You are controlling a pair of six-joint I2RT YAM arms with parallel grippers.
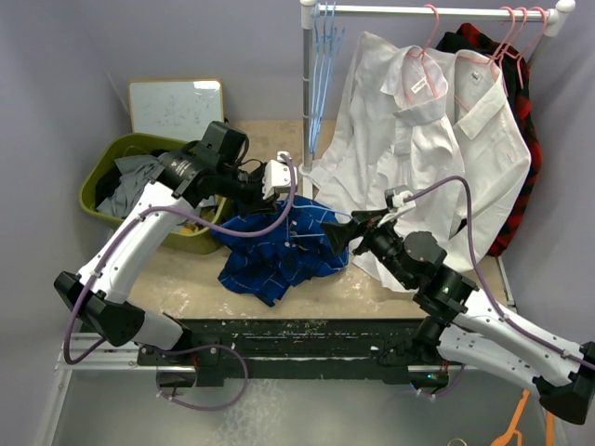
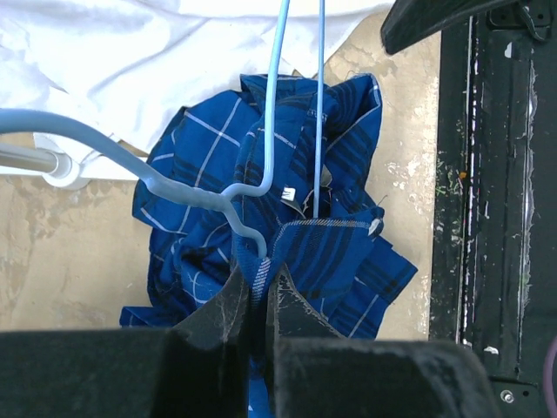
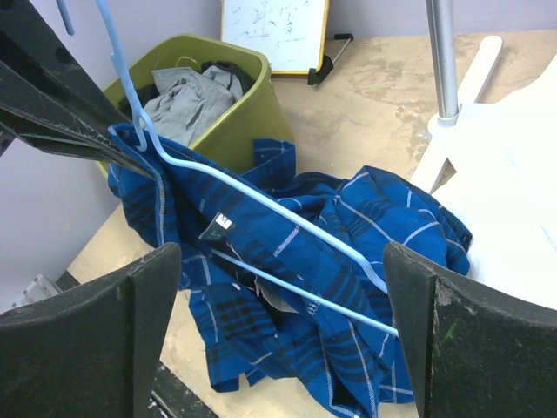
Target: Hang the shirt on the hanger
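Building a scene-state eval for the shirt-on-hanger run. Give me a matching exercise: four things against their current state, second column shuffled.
Things
1. shirt
2. hanger
3. bin
4. right gripper

States
A. open, fingers wide apart, the blue fabric showing between them
B. a fold of it is pinched in the left gripper
C. holds grey clothes
D. thin wire frame lying across the blue fabric

Pairs: 1-B, 2-D, 3-C, 4-A
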